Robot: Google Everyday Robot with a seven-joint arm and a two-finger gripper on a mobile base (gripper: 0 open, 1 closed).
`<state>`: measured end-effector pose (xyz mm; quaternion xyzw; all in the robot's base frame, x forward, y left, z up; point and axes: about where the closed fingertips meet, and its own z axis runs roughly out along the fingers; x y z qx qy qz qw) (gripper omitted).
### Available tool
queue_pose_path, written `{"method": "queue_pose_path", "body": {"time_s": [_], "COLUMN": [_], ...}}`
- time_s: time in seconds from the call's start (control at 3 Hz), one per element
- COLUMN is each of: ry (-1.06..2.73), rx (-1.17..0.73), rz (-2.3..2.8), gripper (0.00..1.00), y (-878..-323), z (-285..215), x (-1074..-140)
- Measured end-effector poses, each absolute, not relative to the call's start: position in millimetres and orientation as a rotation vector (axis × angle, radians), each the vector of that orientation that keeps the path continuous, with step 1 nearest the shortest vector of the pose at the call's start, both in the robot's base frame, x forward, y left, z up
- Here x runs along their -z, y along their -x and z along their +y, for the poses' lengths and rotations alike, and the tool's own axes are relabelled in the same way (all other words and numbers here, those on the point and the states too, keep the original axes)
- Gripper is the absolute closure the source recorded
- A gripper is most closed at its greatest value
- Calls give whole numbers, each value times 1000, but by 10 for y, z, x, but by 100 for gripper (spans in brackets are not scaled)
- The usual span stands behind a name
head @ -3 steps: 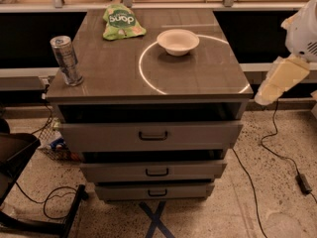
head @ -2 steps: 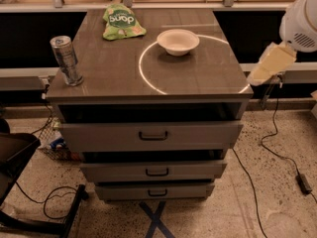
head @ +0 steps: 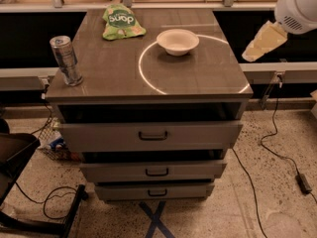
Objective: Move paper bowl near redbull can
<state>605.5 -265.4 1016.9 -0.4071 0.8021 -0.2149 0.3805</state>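
Observation:
The off-white paper bowl [head: 178,41] sits upright on the grey cabinet top [head: 114,68], right of centre toward the back. The silver redbull can [head: 66,60] stands upright near the front left corner, well apart from the bowl. My gripper [head: 256,47], cream-coloured, hangs off the white arm [head: 297,6] at the upper right, beyond the cabinet's right edge, to the right of the bowl and clear of it.
A green snack bag [head: 121,21] lies at the back left of the top. A bright ring of light [head: 143,63] curves across the surface around the bowl. Three drawers [head: 151,135] sit below. Cables [head: 277,148] run over the floor at right; a dark chair base [head: 20,157] stands at left.
The arm and gripper have risen and moved toward the back, along the cabinet's right side. The bowl, can and bag have not moved.

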Motion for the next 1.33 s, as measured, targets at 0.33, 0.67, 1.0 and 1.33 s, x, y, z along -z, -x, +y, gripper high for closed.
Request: {"method": "queue_pose_path", "body": {"time_s": [0.33, 0.67, 1.0, 1.33], "ry": [1047, 1098, 1126, 1270], "rx": [543, 525, 400, 261], "rz": [2041, 1953, 1833, 1715], "gripper": [0, 0, 0, 0], "y": [-6063, -6241, -6669, -7240], "z": [-2643, -2608, -2481, -2182], "x": [-10156, -10029, -9811, -9444]}}
